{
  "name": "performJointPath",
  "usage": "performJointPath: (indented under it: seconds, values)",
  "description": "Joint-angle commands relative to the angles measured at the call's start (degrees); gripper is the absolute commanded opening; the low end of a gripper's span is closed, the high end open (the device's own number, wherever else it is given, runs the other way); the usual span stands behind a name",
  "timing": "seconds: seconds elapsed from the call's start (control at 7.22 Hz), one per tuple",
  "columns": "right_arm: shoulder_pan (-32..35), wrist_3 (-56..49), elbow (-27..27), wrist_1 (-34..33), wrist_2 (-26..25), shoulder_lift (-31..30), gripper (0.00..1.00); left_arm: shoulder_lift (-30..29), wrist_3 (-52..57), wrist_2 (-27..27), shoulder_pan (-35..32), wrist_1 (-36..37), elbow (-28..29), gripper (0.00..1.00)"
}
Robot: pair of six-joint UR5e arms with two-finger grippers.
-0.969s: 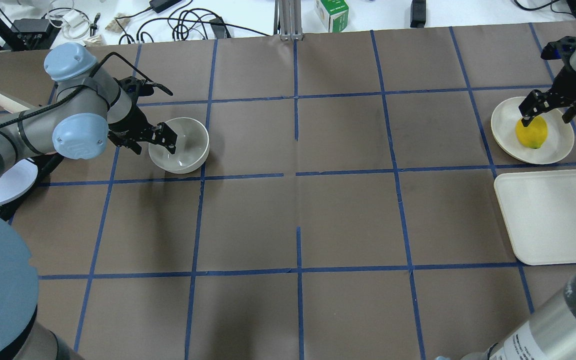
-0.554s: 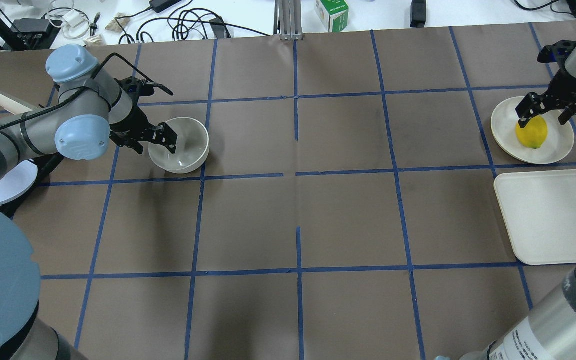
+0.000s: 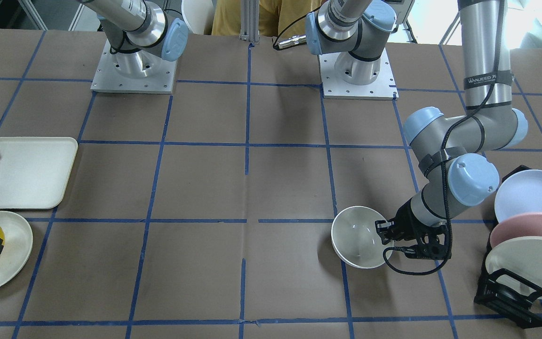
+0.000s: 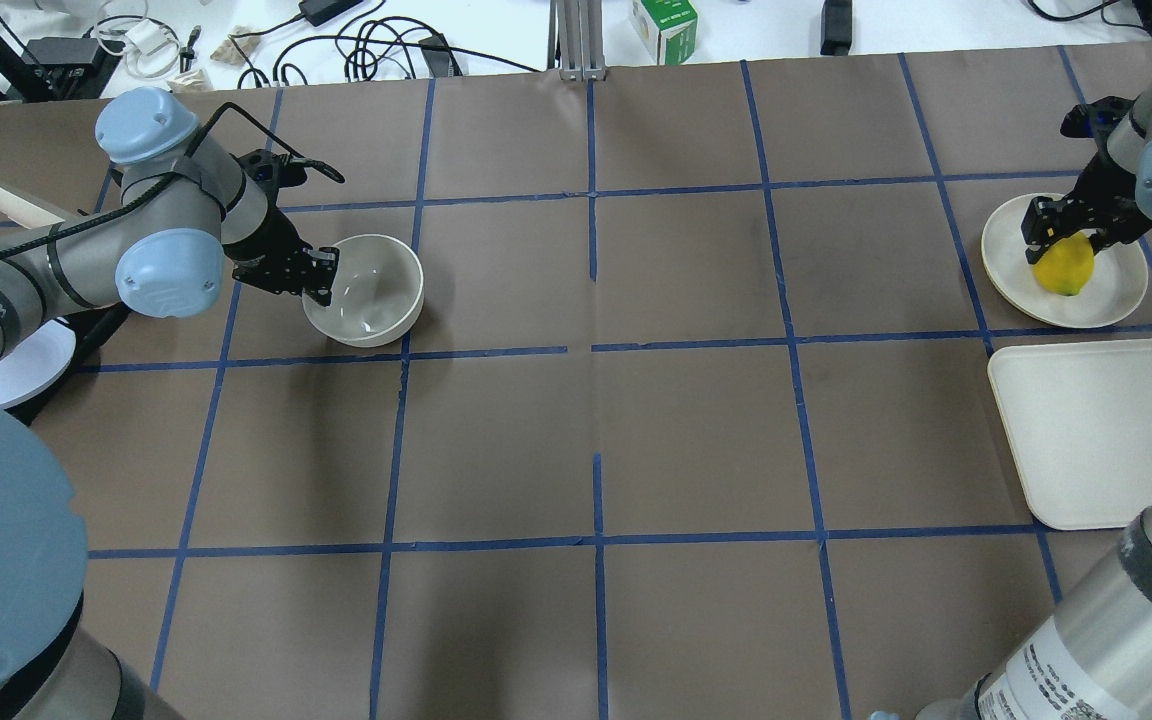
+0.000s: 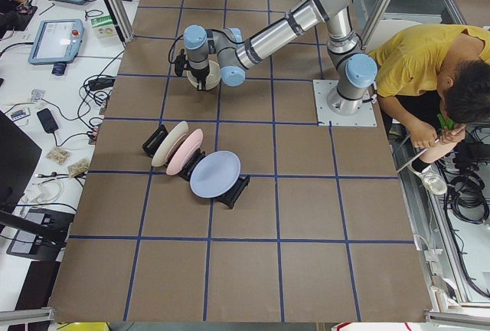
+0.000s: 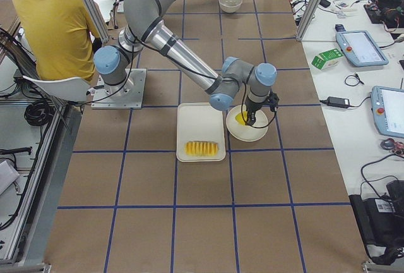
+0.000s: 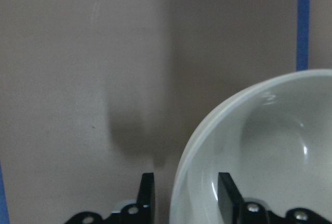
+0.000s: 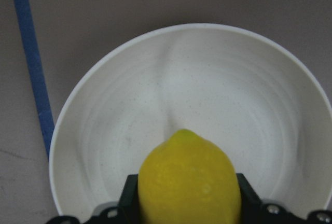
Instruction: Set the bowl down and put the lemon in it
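The big brown bench (image 4: pixel 696 440) with blue tape lines carries everything. A flat white tray (image 4: pixel 1086 430) with round corners lies at one end of it. Just beside the tray sits a flat round off-white plate (image 4: pixel 1008 258). A deep round off-white glossy bowl (image 4: pixel 376 298) is well apart from the tray, near the other end of the bench. A small bright yellow lemon (image 4: pixel 1064 268) is on or just over the plate beside the tray. I cannot tell if it is lifted yet.

I think this is the grabbing step for both things. The left end effector (image 4: pixel 319 283) is narrow and pinches the bowl's wall on the side far from the tray, with one finger inside and one outside. The right end effector (image 4: pixel 1067 240) is closed around the lemon, with one finger on each side.

Next, the bowl likely has to go down flat on a bare spot closer to the tray, and the left arm must let go. Then the lemon needs to rise over the plate's rim, travel to the bowl and be dropped inside.
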Motion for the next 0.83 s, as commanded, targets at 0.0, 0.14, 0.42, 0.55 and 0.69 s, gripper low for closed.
performJointPath:
  seconds: [0.0, 0.14, 0.42, 0.55, 0.69]
  values:
    - [2.6, 0.4, -0.2, 8.1, 0.4, -6.8, 0.0, 3.6, -0.5, -2.4, -1.2, -2.4, 0.2, 0.0]
    - [4.1, 1.7, -0.3, 10.4, 0.4, -7.9, 0.0, 5.1, -5.0, -2.5, -4.9, -2.8, -0.7, 0.0]
    - [8.2, 6.8, -0.2, 14.9, 0.6, -11.6, 0.0, 3.9, -19.7, -2.4, -18.4, -1.3, 0.1, 0.0]
    - [10.6, 8.7, 0.1, 15.2, 0.5, -12.0, 0.0, 2.3, -23.0, -2.6, -21.0, 2.3, -0.2, 0.0]
    - [11.4, 8.7, 0.4, 15.6, 0.5, -12.6, 0.0, 2.7, -23.0, -2.5, -22.4, 2.4, -1.0, 0.0]
